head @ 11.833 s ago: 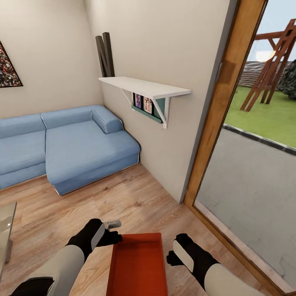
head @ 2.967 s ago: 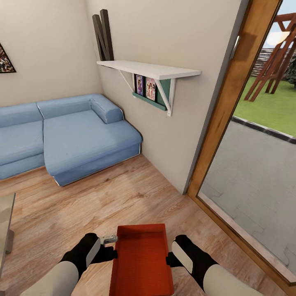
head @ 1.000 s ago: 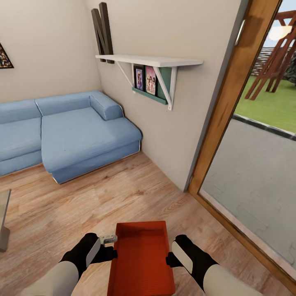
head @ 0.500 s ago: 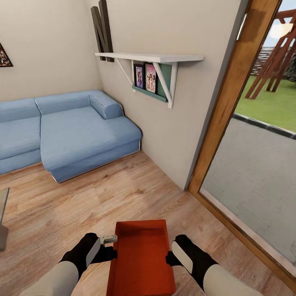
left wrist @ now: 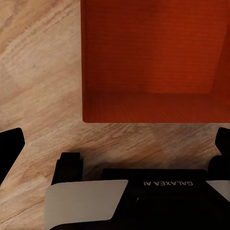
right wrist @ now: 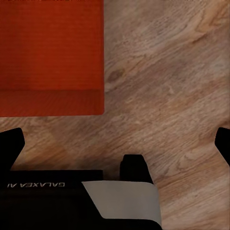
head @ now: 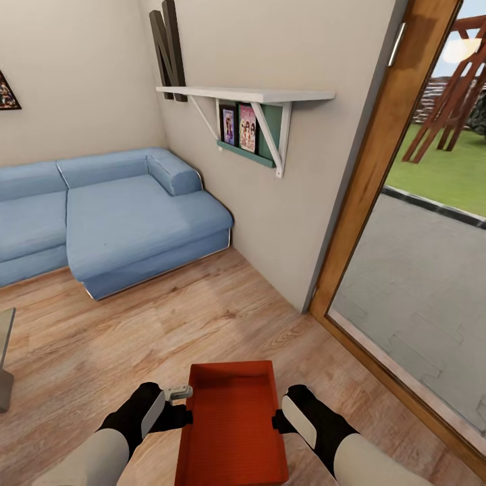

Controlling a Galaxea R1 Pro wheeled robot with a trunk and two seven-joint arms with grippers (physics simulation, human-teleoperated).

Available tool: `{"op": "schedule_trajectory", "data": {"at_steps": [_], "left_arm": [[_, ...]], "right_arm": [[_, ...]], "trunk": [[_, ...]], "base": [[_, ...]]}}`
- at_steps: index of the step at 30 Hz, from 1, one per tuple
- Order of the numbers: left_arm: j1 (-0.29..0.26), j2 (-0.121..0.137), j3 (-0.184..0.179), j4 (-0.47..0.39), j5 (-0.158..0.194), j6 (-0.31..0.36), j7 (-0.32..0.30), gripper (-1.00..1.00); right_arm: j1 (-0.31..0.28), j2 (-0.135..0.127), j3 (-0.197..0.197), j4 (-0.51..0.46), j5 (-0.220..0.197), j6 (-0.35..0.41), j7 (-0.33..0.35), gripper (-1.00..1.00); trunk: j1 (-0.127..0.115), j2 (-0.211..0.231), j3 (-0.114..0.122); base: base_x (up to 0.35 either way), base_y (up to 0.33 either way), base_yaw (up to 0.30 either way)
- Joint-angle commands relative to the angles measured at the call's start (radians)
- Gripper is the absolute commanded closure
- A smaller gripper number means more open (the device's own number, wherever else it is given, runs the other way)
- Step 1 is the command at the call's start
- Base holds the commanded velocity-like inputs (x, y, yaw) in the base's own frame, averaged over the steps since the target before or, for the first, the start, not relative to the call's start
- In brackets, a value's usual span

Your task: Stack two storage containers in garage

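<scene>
Standing in the living room, with the sofa (head: 128, 223) ahead at the left and the glass door (head: 418, 270) at the right. One orange-red bin (head: 233, 425) low in front of the trunk, above the planks (head: 169, 324), open side up and empty. Left gripper (head: 177, 406) against the bin's left wall and right gripper (head: 278, 422) against its right wall, so most likely squeezing the bin between the two arms rather than pinching it with fingers.

In the left wrist view, fingertips (left wrist: 10, 143) far apart at the two edges, with nothing between them but planks and the bin's near wall (left wrist: 153, 108) a little beyond. The same in the right wrist view: fingertips (right wrist: 10, 141) spread wide, the bin's corner (right wrist: 52, 103) ahead. Both pairs of fingers wide, then, and closed on nothing.

Cannot tell whether the bin rests on the planks or hangs just above them.

Step in hand, as a judgement: carrying the first bin out of the living room, far from the end of the task.

Next: keep an even inward push from both sides, hold the bin level, turn the base away from this corner and drive toward the garage slowly, because a jerk or an uneven push could let the bin slip out.
</scene>
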Motion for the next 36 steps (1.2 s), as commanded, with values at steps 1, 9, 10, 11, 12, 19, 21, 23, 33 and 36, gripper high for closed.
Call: {"op": "schedule_trajectory", "data": {"at_steps": [1,9,10,11,12,19,21,23,33,36], "left_arm": [[0.000,-0.001,0.006,-0.001,0.004,0.005,0.000,-1.00],[0.000,-0.001,0.005,-0.001,0.004,0.005,0.001,-1.00],[0.000,-0.001,0.006,-0.001,0.004,0.005,0.001,-1.00],[0.000,-0.001,0.006,-0.001,0.004,0.005,0.001,-1.00],[0.000,-0.001,0.006,-0.001,0.004,0.005,0.001,-1.00],[0.000,-0.001,0.006,-0.001,0.004,0.005,0.001,-1.00],[0.000,-0.001,0.006,-0.001,0.004,0.005,0.000,-1.00],[0.000,-0.001,0.006,-0.001,0.004,0.005,0.000,-1.00],[0.000,-0.001,0.005,-0.001,0.004,0.005,-0.002,-1.00],[0.000,-0.001,0.005,-0.001,0.004,0.005,-0.002,-1.00]], "right_arm": [[-0.001,-0.001,0.006,-0.001,-0.010,0.002,-0.009,-1.00],[-0.001,-0.001,0.006,0.000,-0.010,0.002,-0.006,-1.00],[-0.001,-0.001,0.006,0.000,-0.010,0.002,-0.006,-1.00],[-0.001,-0.001,0.006,0.000,-0.010,0.002,-0.005,-1.00],[-0.001,-0.001,0.005,-0.001,-0.010,0.002,-0.006,-1.00],[-0.001,-0.001,0.001,-0.008,-0.010,0.007,-0.010,-1.00],[-0.001,-0.001,0.000,-0.009,-0.010,0.008,-0.010,-1.00],[-0.001,-0.001,-0.001,-0.009,-0.010,0.008,-0.009,-1.00],[-0.001,-0.001,0.000,-0.009,-0.010,0.002,-0.005,-1.00],[-0.001,-0.001,0.001,-0.009,-0.010,0.002,-0.005,-1.00]], "trunk": [[0.000,0.000,-0.001],[0.000,0.000,-0.001],[0.000,0.000,-0.001],[0.000,0.000,-0.001],[0.000,0.000,-0.001],[0.000,0.000,-0.001],[0.000,0.000,-0.001],[0.000,0.000,-0.001],[0.000,0.000,-0.001],[0.000,0.000,-0.001]], "base": [[0.000,0.000,0.000],[0.000,0.000,0.000],[0.000,0.000,0.000],[0.000,0.000,0.000],[0.000,0.000,0.000],[0.000,0.000,0.000],[0.000,0.000,0.000],[0.000,0.000,0.000],[0.000,0.015,0.000],[0.000,0.170,0.000]]}}
